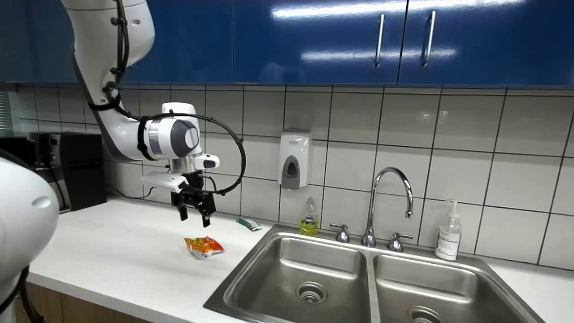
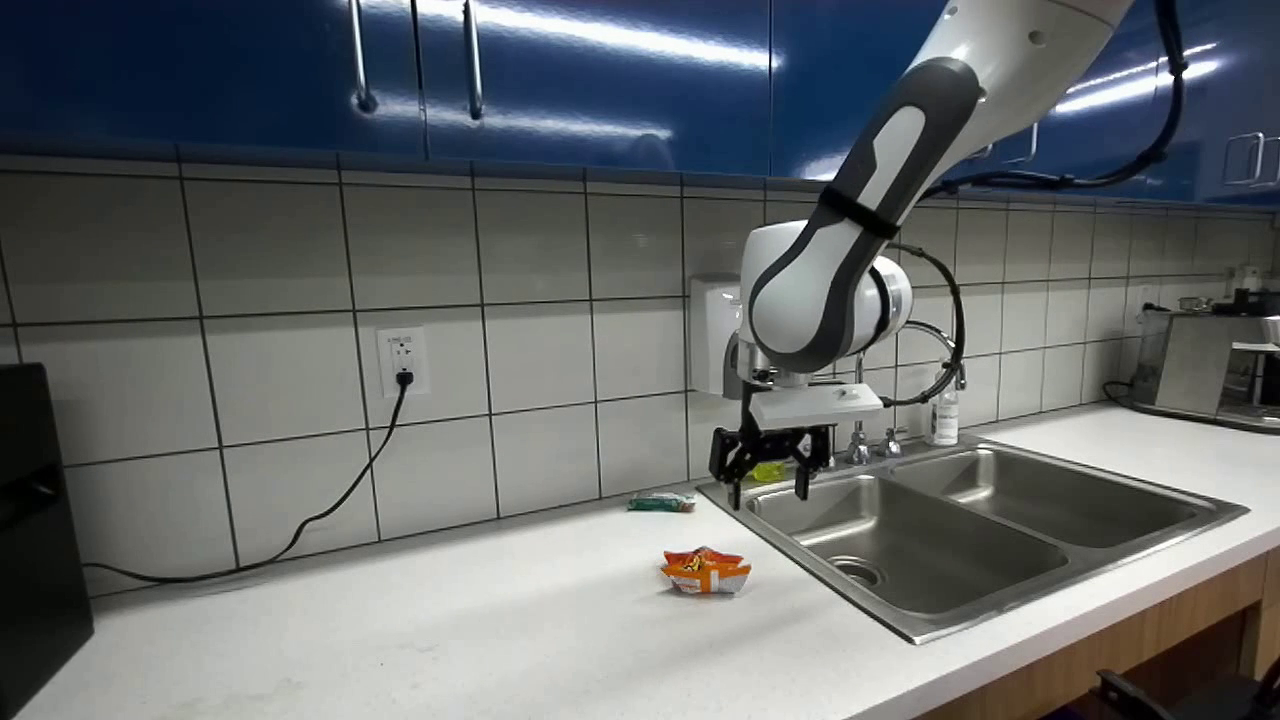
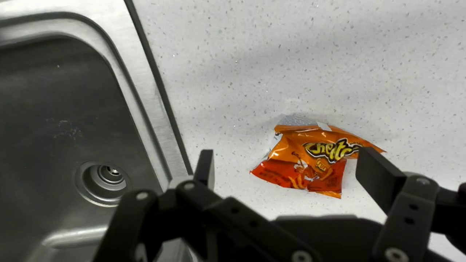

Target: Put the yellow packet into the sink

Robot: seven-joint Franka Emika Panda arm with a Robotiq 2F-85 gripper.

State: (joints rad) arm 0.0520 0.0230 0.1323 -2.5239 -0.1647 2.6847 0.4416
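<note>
cheetos bag (image 3: 313, 162) on the counter (image 3: 225, 91), near the sink (image 3: 145, 87)
my gripper (image 2: 768, 493) hangs above the bag, fingers (image 3: 380, 178) spread apart. its long axis runs roughly finger to finger, off toward the one away from the sink, so i'd probably shift that way.

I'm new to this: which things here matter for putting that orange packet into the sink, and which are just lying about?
Part of the job:
gripper, open
orange packet, on the counter
double sink

Just around:
green packet
bottle of yellow-green liquid
pump bottle
wall dispenser
black appliance
</note>
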